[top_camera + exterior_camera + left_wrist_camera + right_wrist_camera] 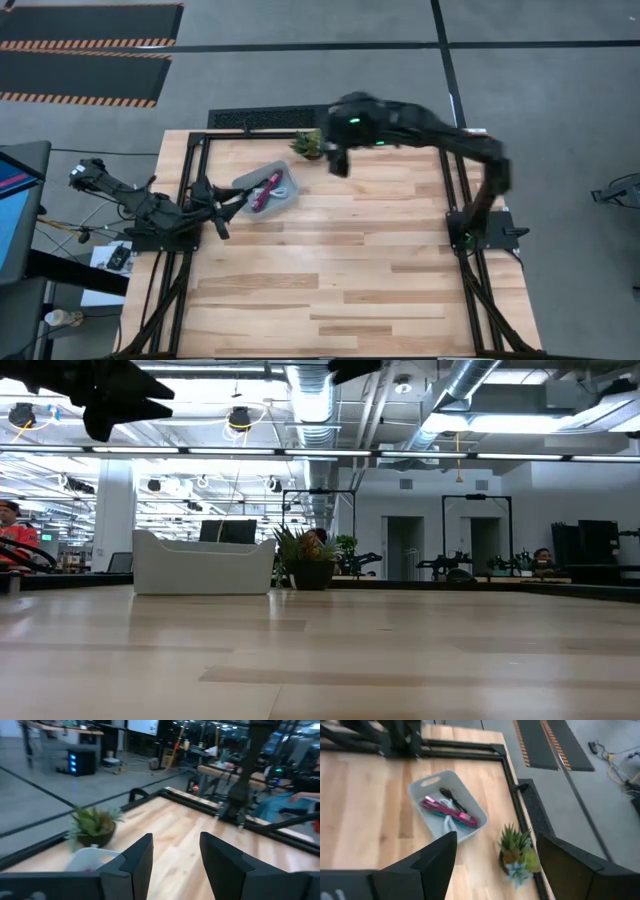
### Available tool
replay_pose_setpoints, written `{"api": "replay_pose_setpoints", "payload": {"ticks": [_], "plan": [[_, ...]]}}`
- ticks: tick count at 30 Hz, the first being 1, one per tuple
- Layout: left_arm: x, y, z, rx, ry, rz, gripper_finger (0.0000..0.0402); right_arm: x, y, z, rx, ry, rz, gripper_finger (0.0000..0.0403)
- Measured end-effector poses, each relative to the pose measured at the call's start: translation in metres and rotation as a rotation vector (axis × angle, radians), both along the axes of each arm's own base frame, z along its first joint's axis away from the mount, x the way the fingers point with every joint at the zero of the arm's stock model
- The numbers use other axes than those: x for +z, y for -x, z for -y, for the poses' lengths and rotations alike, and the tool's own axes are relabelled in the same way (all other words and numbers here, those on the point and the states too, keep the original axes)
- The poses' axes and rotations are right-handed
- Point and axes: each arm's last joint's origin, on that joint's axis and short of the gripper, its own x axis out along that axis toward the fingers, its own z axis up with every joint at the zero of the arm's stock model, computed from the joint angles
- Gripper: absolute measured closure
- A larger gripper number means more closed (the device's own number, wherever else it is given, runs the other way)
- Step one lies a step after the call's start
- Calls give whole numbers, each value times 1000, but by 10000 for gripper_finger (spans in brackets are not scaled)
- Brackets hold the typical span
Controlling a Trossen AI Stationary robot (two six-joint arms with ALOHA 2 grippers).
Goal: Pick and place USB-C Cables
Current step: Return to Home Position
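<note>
The clear bin point(270, 190) point(447, 807) rests on its base on the wooden table, next to a small potted plant point(308, 143). Inside it lie the USB-C cables: magenta point(445, 809), teal point(462, 822), white point(448, 826) and black point(446, 794), piled across one another. My right gripper point(495, 865) point(338, 160) hangs open in the air beside the plant, to the right of the bin, and holds nothing. My left gripper point(175, 862) point(230, 205) is only partly open just left of the bin, low over the table, also empty.
The potted plant point(517, 852) point(92, 825) stands at the table's far edge right of the bin point(92, 857). A black frame rail point(470, 745) runs along the far and side edges. Bare wood point(340, 260) spreads toward the near edge.
</note>
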Motion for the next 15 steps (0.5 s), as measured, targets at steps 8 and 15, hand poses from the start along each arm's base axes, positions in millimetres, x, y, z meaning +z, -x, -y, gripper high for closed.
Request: {"api": "replay_pose_setpoints", "payload": {"ticks": [8,15], "plan": [[-10,15,-8,3,-16,-87,251,-34,102,-18,-75,-40,266,106],[-19,30,-15,-29,35,-133,251,-81,159,-28,-159,-64,581,106]]}}
